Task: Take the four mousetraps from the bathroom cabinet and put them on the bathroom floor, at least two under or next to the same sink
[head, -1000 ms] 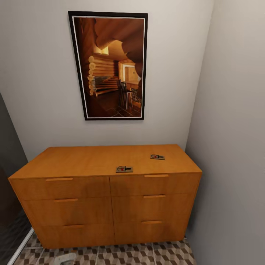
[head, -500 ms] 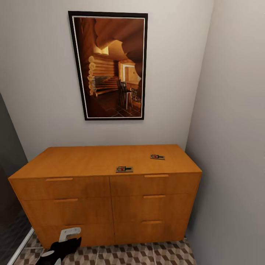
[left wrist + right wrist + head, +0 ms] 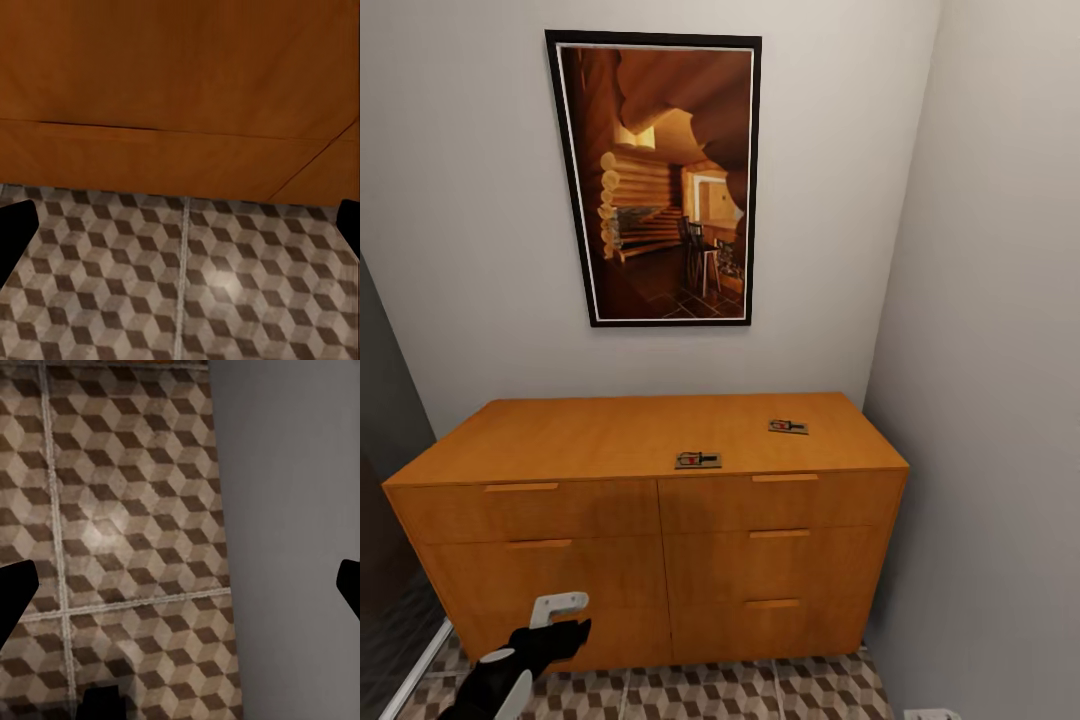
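the left gripper (image 3: pixel 560 615) hung low before the cabinet (image 3: pixel 645 540), jaws spread, empty. 2 mousetraps (image 3: pixel 698 460) lay on its top, farther up; best raise well above the front edge, then descend squarely.

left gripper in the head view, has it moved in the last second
Yes. The left gripper has risen into view, climbing up in front of the cabinet bottom left drawer; the cabinet itself sits unchanged in the picture.
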`<state>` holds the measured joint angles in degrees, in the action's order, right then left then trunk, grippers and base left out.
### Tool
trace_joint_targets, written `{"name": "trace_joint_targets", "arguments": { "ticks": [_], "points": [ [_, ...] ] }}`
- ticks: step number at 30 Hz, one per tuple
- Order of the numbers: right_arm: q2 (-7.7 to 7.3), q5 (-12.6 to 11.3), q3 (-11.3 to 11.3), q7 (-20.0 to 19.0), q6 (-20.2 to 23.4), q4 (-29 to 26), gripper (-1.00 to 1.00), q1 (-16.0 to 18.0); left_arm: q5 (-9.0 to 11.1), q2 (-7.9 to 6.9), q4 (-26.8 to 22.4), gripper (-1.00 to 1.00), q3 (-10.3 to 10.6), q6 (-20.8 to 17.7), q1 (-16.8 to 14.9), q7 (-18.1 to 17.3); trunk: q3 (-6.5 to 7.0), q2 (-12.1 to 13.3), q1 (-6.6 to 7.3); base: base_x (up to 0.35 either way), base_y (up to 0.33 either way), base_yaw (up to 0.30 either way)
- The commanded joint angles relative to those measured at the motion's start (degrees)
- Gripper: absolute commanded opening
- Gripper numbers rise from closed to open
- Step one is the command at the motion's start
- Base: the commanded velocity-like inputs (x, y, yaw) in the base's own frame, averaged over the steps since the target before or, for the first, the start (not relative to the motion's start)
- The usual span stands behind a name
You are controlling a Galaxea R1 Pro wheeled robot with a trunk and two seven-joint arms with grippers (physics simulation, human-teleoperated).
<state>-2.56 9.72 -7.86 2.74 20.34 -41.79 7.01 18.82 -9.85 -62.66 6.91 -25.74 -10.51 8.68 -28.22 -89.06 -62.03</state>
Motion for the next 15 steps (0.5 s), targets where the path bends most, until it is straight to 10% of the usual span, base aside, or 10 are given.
{"name": "trace_joint_targets", "arguments": {
  "ticks": [1, 15],
  "points": [
    [0.02, 0.5, 0.0, -0.2, 0.4, -0.2, 1.00, 0.0, 0.6, -0.08, -0.6, 1.00, 0.2, -0.6, 0.0, 0.5, -0.07, 0.0, 0.00, 0.000, 0.000, 0.000],
    [0.10, 0.6, 0.0, -0.8, 0.6, -0.5, 1.00, 0.0, -1.0, -0.02, -3.5, 1.00, 0.2, -2.2, 0.0, 0.6, -0.07, 0.0, 0.00, 0.000, 0.000, 0.000]
  ]
}}
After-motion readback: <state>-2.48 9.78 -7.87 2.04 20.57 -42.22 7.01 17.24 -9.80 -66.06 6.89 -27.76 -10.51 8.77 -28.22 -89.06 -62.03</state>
